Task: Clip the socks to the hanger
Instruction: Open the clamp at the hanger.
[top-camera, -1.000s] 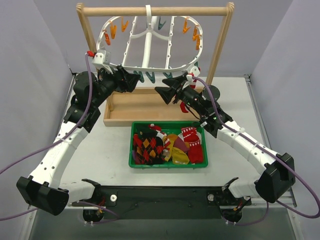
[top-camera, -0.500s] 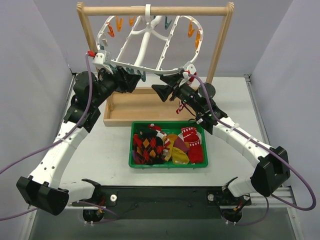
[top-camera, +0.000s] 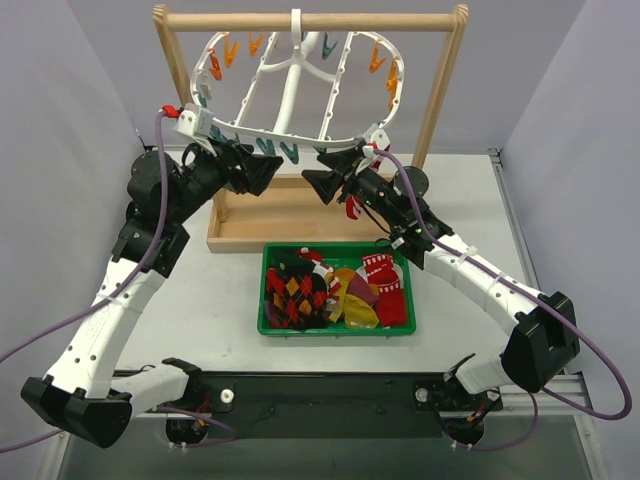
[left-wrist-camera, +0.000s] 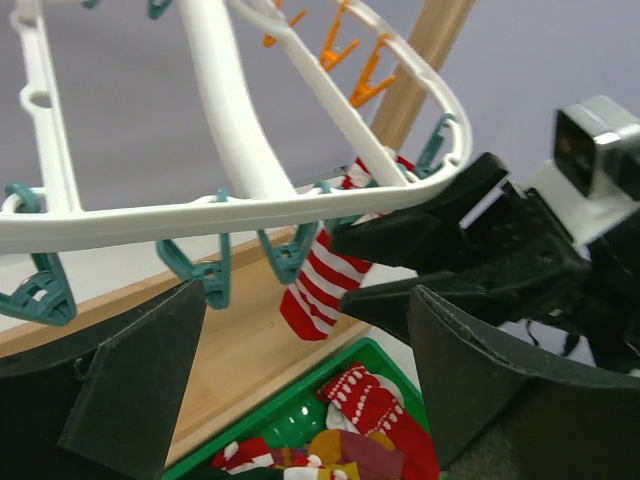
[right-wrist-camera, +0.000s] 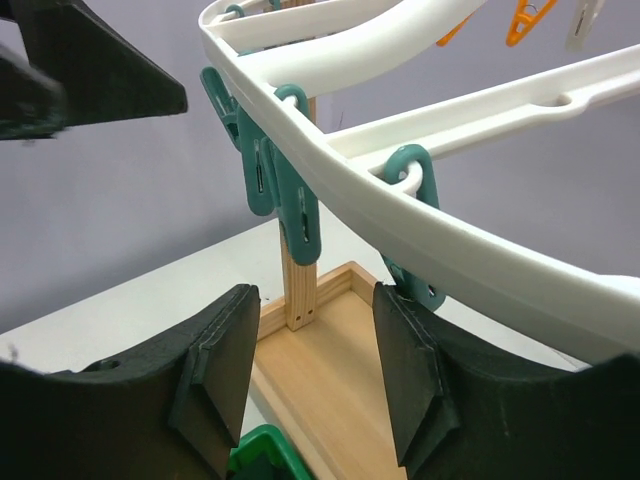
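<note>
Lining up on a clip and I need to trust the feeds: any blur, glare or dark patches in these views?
Top external: evenly lit and sharp, the hanger reads clearly, only soft shadows on the table. Left wrist: the striped sock is crisp, the near fingers dark and almost featureless. Right wrist: the teal clips are in focus, no glare.

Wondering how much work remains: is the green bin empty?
Not empty: several colourful socks lie piled inside the green bin.
</note>
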